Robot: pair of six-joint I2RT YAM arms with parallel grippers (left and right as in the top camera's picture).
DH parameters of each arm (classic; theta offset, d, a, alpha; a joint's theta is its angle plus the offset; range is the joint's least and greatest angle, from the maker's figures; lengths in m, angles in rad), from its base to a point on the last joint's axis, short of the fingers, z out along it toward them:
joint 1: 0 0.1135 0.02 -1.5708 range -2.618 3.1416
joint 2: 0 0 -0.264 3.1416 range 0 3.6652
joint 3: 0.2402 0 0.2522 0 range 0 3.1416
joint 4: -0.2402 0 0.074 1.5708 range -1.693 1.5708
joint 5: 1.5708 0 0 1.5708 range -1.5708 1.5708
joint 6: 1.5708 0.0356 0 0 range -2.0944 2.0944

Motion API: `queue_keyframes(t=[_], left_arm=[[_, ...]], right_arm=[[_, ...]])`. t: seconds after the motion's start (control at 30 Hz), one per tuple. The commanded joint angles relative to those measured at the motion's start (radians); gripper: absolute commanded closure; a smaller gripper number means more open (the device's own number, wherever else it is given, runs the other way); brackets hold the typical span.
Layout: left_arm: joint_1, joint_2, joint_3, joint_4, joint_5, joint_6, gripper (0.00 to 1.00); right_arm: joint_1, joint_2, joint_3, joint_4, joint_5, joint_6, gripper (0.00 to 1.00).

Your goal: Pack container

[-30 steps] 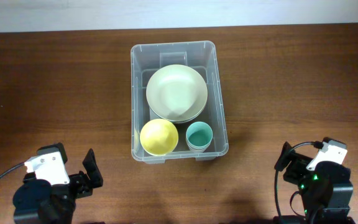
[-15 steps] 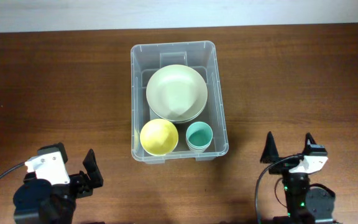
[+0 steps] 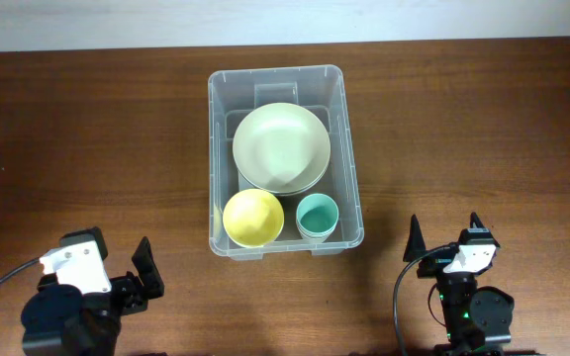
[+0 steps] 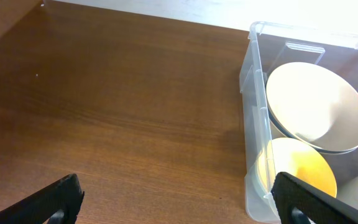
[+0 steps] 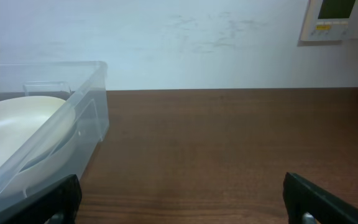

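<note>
Overhead, near edge of table [image 3: 87,138]: right gripper [image 3: 444,229] released, fingers splayed wide, nothing between. Left wrist view: left gripper [image 4: 176,191] likewise released and empty, off the near-left corner of the container [image 3: 276,70]. Farther in, mid-table: container upright, well apart from both grippers. Inside, near end: yellow bowl [image 3: 253,218] just beside teal cup [image 3: 317,215]. Behind those, toward far end: large pale green bowl [image 3: 280,146], seated in a second bowl.

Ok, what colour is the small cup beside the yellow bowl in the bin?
Teal-green; the small round plastic cup shows best in the overhead view.
</note>
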State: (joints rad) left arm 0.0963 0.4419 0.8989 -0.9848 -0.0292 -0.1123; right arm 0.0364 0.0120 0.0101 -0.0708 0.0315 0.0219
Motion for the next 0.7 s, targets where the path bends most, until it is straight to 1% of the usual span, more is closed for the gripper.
queue_keyframes(t=[0.0,0.47,0.6,0.67], left_arm=[[-0.004,-0.005,-0.008,-0.002,0.008,0.013,0.01],[-0.004,-0.005,-0.008,-0.002,0.008,0.013,0.01],[-0.004,-0.006,-0.013,-0.054,-0.007,0.035,0.01],[-0.004,-0.016,-0.054,-0.051,-0.008,0.035,0.01]], right_arm=[[0.009,0.0,-0.005,-0.009,-0.01,-0.007,0.01],[0.009,0.001,-0.005,-0.009,-0.01,-0.007,0.01],[0.009,0.001,-0.005,-0.009,-0.01,-0.007,0.01],[0.009,0.001,-0.005,-0.009,-0.01,-0.007,0.01]])
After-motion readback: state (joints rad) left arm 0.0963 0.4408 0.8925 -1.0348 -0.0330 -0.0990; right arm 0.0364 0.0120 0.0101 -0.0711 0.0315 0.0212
